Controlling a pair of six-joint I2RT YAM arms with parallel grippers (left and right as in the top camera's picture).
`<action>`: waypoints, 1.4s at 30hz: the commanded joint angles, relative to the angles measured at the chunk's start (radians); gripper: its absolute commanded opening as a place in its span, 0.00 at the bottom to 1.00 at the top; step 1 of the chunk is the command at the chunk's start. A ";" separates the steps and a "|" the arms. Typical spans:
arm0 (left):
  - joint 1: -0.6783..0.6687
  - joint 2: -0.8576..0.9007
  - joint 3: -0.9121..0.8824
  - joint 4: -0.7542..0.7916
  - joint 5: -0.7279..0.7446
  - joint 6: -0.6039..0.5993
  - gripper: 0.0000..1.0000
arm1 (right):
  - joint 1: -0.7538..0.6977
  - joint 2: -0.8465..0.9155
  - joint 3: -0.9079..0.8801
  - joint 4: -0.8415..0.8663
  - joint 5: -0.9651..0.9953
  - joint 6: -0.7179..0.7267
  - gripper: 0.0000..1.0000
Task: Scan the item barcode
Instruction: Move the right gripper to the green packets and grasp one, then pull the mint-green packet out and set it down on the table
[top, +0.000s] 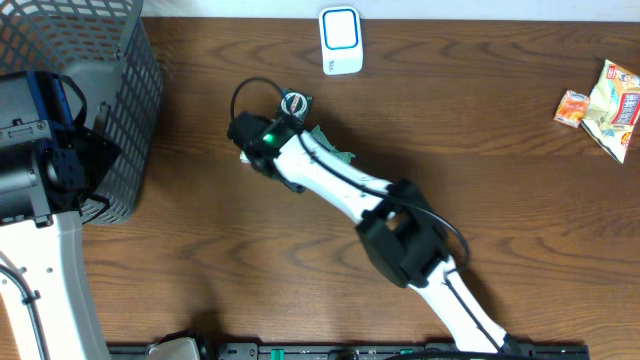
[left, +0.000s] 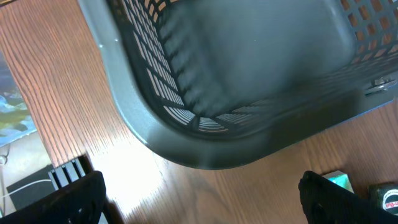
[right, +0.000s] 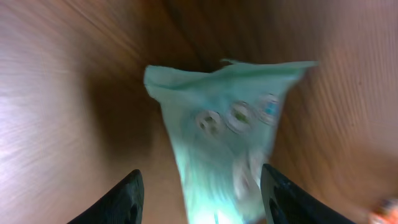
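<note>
The pale green packet lies left of the middle of the table between the parted fingers of the right gripper, which do not clamp it, the white scanner stands at the far edge, and the left gripper gapes wide beside the left-hand basket.

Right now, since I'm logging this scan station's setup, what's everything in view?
basket: one, grey mesh, table's far-left corner
scanner: one, white with blue outline, far edge, centre
green packet: one, pale green, mid-table
snack packets: at least two, orange and yellow, right edge
table: one, brown wood
left gripper: black, open, by the basket
right gripper: black, open, fingers either side of the green packet
</note>
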 joint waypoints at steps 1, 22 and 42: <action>0.005 -0.007 -0.002 -0.002 -0.010 -0.009 0.98 | 0.007 0.067 -0.002 0.003 0.303 -0.029 0.54; 0.005 -0.007 -0.002 -0.002 -0.010 -0.009 0.98 | -0.114 0.030 0.092 -0.101 -0.133 0.050 0.01; 0.005 -0.007 -0.002 -0.002 -0.010 -0.009 0.97 | -0.470 -0.087 -0.212 -0.200 -1.650 -0.384 0.02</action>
